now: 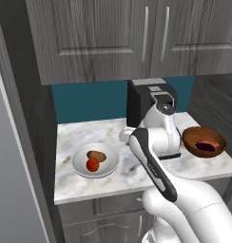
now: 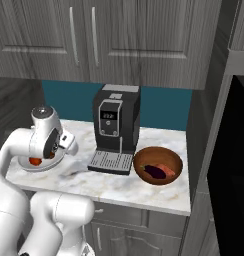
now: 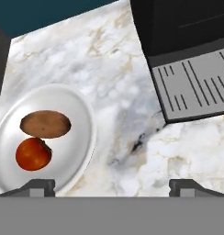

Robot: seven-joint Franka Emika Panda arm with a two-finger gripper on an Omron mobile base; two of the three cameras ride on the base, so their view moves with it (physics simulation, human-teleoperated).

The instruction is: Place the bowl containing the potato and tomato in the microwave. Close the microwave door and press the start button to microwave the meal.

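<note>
The shallow white glossy bowl (image 3: 81, 114), holding the brown oval potato (image 3: 45, 124) and round red tomato (image 3: 33, 153), sits on the marble tabletop (image 3: 118, 82) left of the black-and-silver coffee machine (image 2: 115, 127), while the fingers (image 3: 38, 186) stand wide above its rim (likely lining up a grasp).

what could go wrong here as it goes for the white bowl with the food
1. The open gripper sits off to one side of the bowl; only one fingertip is near its rim, so a close here may miss it.
2. The potato and tomato lie loose in the shallow bowl; a tilted lift could roll them out.
3. The coffee machine stands close by, so a swing might clip it.
</note>
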